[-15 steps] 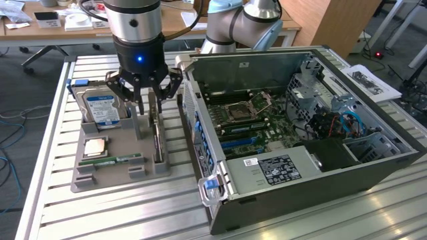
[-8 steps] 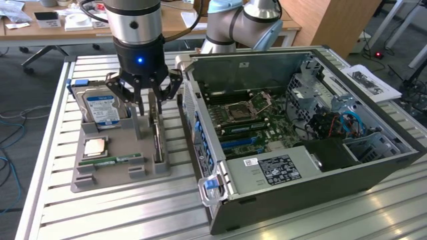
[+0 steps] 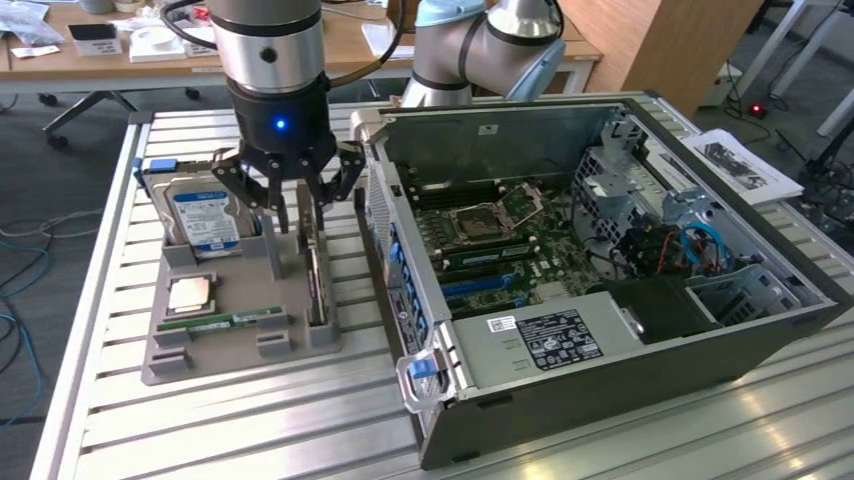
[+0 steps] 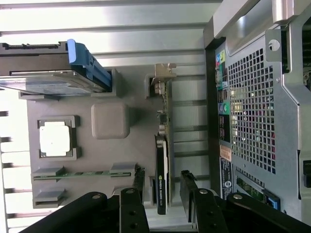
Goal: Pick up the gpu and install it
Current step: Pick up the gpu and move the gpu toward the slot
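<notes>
Two wide-spread fingers (image 4: 189,191) of the gripper (image 3: 300,213) straddle the upright gpu (image 4: 162,162) in the tray (image 3: 214,356), at nine o'clock from the case (image 3: 667,362) in the exterior view.

gpu (image 3: 316,285) on edge in tray (image 3: 240,355), between hard drive (image 3: 203,215) and computer case (image 3: 601,365), claw (image 3: 296,215) above

"That table (image 3: 200,420), aluminium slats?"
"Yes, ribbed and shiny. The parts holder (image 3: 220,350) looks like matt grey plastic."
"The gpu (image 4: 162,182)?"
"Black, faintly glossy edge."
"And the computer case (image 3: 694,345)?"
"Dark painted metal. Its perforated rear panel (image 4: 252,111) is dull bare steel."
</notes>
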`<act>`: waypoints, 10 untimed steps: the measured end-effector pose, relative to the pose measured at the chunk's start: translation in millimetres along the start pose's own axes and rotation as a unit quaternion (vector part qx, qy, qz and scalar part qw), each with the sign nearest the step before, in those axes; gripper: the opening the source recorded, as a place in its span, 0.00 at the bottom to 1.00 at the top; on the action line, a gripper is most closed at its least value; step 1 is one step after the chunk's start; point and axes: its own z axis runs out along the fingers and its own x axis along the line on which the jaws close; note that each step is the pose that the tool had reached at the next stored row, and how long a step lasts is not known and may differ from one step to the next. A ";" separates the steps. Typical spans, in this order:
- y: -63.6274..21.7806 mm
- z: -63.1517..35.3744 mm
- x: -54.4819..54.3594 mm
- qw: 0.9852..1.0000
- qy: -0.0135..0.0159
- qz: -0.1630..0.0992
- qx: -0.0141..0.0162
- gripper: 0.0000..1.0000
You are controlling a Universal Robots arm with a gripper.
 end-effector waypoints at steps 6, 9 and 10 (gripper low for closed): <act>0.0 0.3 0.0 1.000 0.000 0.000 0.000 0.43; 0.0 1.5 0.0 1.000 0.000 0.000 0.000 0.43; -0.1 1.9 0.0 1.000 0.000 0.000 0.000 0.43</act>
